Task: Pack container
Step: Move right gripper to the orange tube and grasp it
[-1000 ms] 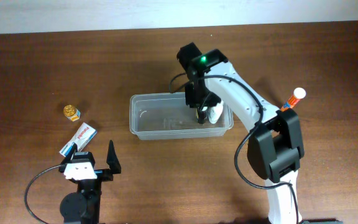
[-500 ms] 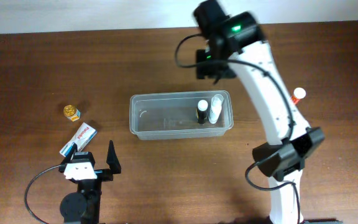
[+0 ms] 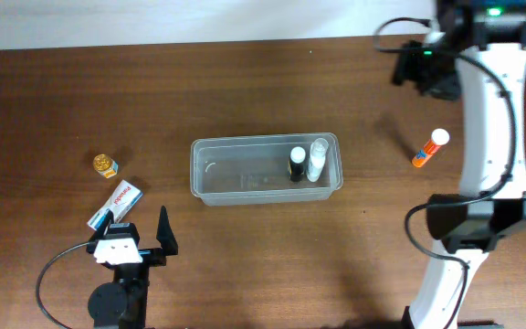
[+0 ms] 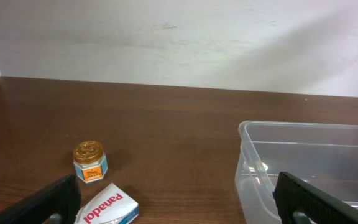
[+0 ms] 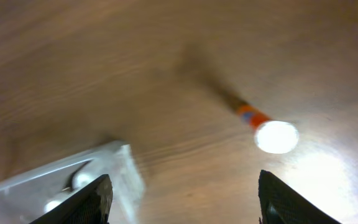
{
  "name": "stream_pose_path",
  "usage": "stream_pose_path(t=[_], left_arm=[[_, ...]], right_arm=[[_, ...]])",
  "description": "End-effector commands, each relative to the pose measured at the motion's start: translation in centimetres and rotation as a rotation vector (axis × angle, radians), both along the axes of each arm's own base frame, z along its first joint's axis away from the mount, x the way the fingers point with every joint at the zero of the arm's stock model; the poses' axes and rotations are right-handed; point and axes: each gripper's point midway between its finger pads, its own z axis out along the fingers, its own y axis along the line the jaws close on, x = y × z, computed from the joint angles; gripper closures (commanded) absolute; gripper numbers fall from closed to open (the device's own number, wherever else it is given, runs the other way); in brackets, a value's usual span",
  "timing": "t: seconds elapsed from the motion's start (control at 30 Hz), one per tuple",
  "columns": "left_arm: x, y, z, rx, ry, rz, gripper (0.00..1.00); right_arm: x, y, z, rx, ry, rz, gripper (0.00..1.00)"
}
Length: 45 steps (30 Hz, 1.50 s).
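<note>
Right gripper [image 5: 182,190]: the jaws stand wide apart with nothing between them; it hangs in the upper right of the overhead frame, well apart from the container [image 3: 199,174].
Under the right gripper: an orange tube [image 5: 263,127] with a white cap lies on the table [image 5: 73,62], right of centre in the wrist view; one corner of the container shows at the lower left there.
Left gripper [image 4: 176,186]: the jaws are spread and empty; it sits low at the lower left of the overhead frame, near a Panadol box [image 3: 117,203]; a small gold-lidded jar [image 3: 105,164] stands just beyond the box.
Container: in the middle of the overhead frame, upright, open on top; a dark bottle [image 3: 297,164] and a clear bottle [image 3: 318,158] stand close together in its right end; the rest of it is bare.
Handling, as I judge: thin clear plastic, so light, a little flexible and smooth; it may slide when pushed, and the bottles inside may tip.
Where to hold: the rim of a short wall, one finger inside and one outside; a gentle squeeze should be enough.
</note>
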Motion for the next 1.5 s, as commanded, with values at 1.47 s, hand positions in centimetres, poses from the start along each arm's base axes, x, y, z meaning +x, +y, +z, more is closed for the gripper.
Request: stream_pose_path(t=[1.47], left_arm=[[-0.1,0.1,-0.1,0.020,0.001,0.005,0.00]], right_arm=[[-2.3,-6.7,-12.9,-0.005,0.305,0.099,0.26]])
